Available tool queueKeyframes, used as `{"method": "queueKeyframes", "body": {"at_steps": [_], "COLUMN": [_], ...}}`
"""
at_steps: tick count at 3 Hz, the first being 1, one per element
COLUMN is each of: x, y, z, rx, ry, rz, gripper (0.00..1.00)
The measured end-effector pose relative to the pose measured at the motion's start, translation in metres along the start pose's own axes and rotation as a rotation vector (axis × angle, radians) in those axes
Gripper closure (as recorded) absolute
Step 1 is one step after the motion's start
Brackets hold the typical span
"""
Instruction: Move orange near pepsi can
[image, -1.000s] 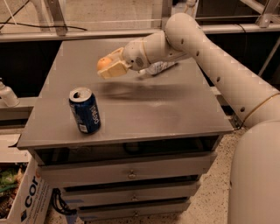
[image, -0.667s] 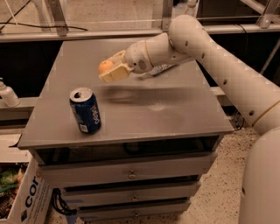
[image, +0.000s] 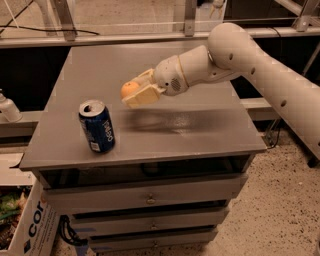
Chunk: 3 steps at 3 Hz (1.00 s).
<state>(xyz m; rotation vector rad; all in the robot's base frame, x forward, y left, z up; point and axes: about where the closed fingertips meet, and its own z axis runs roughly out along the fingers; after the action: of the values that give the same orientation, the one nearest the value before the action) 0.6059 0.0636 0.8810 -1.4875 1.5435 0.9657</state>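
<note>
Lowest in the frame, at the lower left, a cardboard box (image: 31, 226) is seen on the floor beside a cabinet of drawers (image: 150, 196), all shut. The cabinet's grey top (image: 200, 127) serves as the work surface. Nearest on that top, left of centre and close to the front edge, the pepsi can (image: 96, 126) stands upright, opened end up and lettering facing the camera; it is touched by nothing. As the fixed landmark of the task it is judged best left undisturbed. Just beyond and to the right of the can, the gripper (image: 134, 94) is held above the top, a dark shadow being cast on the surface under it. Its pale fingers (image: 142, 98) are closed around the orange (image: 129, 88), which is gripped at the tip and kept off the table, presumably so it can be carried rather than rolled. Orange and can are near but apart, the orange higher in the frame. The carrying step is judged well along, with lowering and release beside the can not yet done; a round fruit may roll when let go. The white arm (image: 235, 55) reaches in from the right edge. At the far left edge a bottle (image: 7, 109) sits off the cabinet. Farthest back, a metal rail (image: 150, 36) crosses the frame.
</note>
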Motion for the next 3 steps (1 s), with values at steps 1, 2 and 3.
{"method": "queueKeyframes", "body": {"at_steps": [1,2,3], "x": [0.012,0.020,0.025], "y": [0.025,0.049,0.068], "z": [-0.003,0.001,0.010], "rx": [-0.039,-0.088,-0.133], "ry": [0.009,0.001,-0.027], "rz": [0.031,0.047,0.037], "gripper": [1.00,1.00,1.00]}}
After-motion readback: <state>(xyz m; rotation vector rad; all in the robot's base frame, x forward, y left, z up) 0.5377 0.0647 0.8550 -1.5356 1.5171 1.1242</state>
